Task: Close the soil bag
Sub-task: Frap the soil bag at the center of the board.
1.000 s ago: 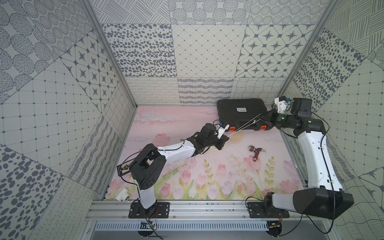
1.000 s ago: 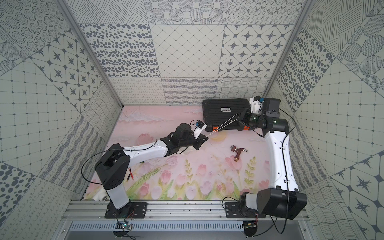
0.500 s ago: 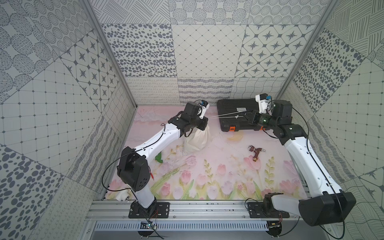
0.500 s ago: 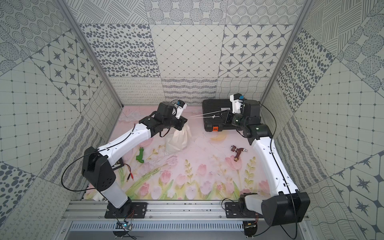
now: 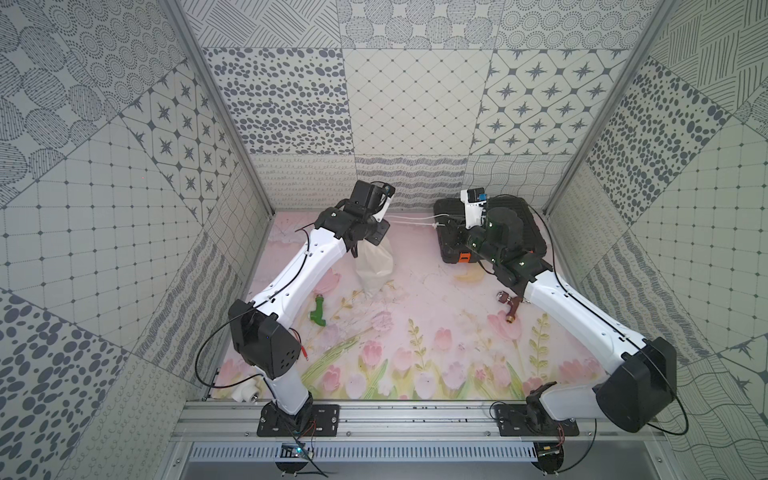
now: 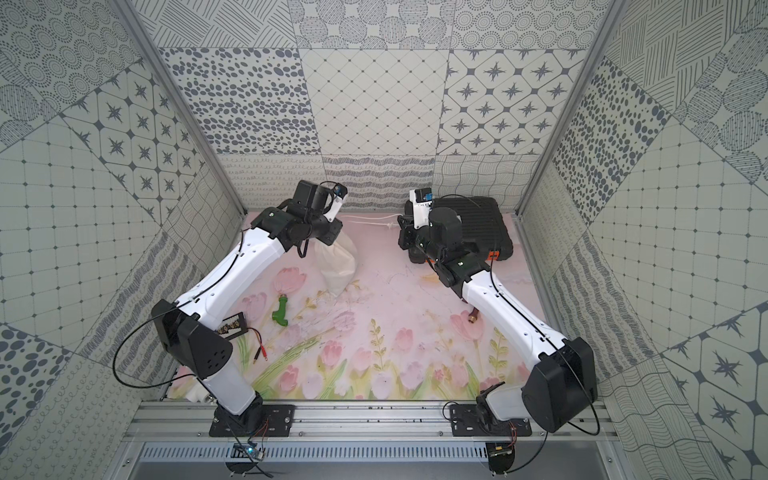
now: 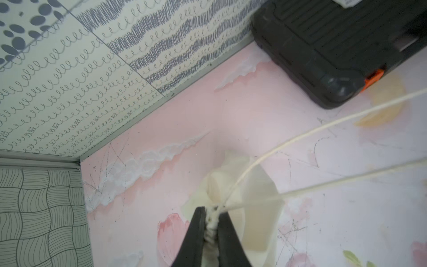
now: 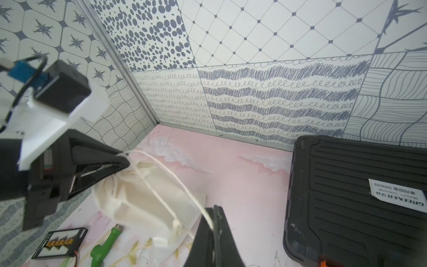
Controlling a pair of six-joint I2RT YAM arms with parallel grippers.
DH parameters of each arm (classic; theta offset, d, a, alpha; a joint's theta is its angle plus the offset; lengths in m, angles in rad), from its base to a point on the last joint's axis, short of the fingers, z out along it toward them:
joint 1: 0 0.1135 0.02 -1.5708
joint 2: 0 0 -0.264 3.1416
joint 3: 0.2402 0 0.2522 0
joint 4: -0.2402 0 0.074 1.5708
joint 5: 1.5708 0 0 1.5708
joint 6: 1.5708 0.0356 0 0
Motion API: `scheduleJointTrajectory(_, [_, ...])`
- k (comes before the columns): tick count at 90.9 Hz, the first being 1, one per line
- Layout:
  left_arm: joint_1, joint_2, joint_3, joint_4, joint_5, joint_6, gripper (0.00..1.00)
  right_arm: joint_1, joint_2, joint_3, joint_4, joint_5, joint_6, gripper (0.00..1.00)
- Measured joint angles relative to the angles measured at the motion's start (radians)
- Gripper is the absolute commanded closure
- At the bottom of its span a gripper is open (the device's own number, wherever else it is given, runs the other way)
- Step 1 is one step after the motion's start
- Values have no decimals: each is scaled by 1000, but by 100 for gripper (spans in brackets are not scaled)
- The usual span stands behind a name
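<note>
Left end effector (image 7: 212, 215) pinches the soil bag's (image 5: 374, 266) bunched mouth; right end effector (image 8: 213, 209) is clamped on its slack cord (image 7: 335, 123).

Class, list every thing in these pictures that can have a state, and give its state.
soil bag: mouth bunched, held up by it.
cords: hanging slightly slack between both grippers.
left gripper: shut on the soil bag's mouth.
right gripper: shut on the cords.
black case: closed, lying flat.
</note>
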Motion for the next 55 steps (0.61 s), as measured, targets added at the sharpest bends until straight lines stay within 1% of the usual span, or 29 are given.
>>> scheduleJointTrajectory(8, [-53,-65,-179,52,-6,0,100,6,-9,-114,51,63,2,100])
scheduleJointTrajectory(15, [-94,-107,-309,100,10,-13,95,6,-34,-201,69,112,4,100])
scheduleJointTrajectory(19, [-113,-129,-377,128,29,-27,90,6,-62,-244,75,137,4,100])
scheduleJointTrajectory(23, [-129,-149,-435,165,54,-42,82,6,-98,-282,84,158,4,100])
scheduleJointTrajectory(26, [-140,-164,-472,193,73,-53,78,11,-127,-306,92,170,3,100])
scheduleJointTrajectory(33, [-161,-193,-538,248,114,-80,73,17,-199,-343,109,190,1,100])
scheduleJointTrajectory(41, [-180,-224,-597,315,163,-109,66,18,-262,-350,120,195,-1,100])
scheduleJointTrajectory(55, [-192,-272,-655,415,234,-137,53,27,-333,-341,125,183,-9,100])
